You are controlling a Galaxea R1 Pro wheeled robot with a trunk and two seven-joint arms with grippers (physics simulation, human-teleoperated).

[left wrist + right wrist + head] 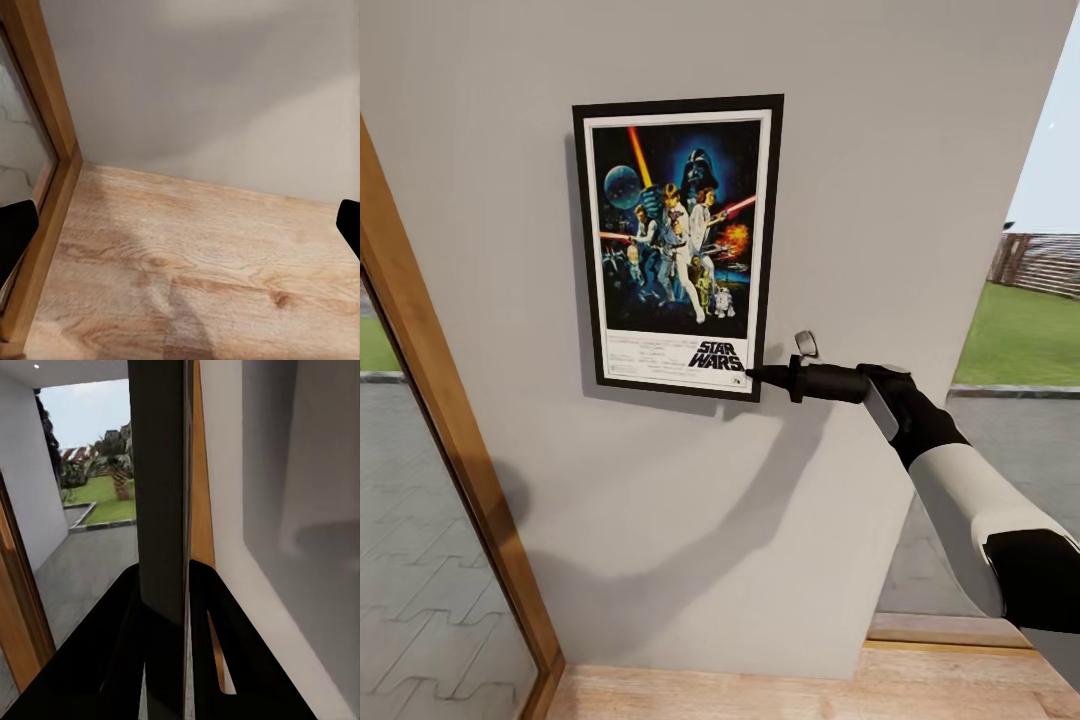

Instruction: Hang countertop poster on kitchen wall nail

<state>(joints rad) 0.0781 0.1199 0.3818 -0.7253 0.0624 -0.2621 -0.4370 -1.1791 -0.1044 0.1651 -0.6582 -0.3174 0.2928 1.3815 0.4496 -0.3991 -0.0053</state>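
On the pale grey wall (690, 520) ahead, seen from the head camera, the poster (678, 246) hangs upright and flat against the surface, its black frame and white border enclosing dark blue artwork with figures, lightsabers and the Star Wars title near the bottom. A wooden door frame (455, 440) slants along the wall's left edge with paving visible through its glass, and a light wooden floor (790, 690) runs along the base of the wall; to the right, grass and a fence show outdoors. The right arm (970, 510), white with black joints, reaches in from the lower right and casts a long shadow down the wall. Its right end effector (752, 376) meets the poster at the lower right corner of the frame; in the right wrist view the right end effector (166, 607) has its two dark fingers closed against either side of the poster's thin edge (161, 495), gripping it. In the left wrist view the left end effector (180, 229) points down at the wooden floor where it meets the wall, its black fingertips (15, 225) standing wide apart at the margins with nothing held between them.
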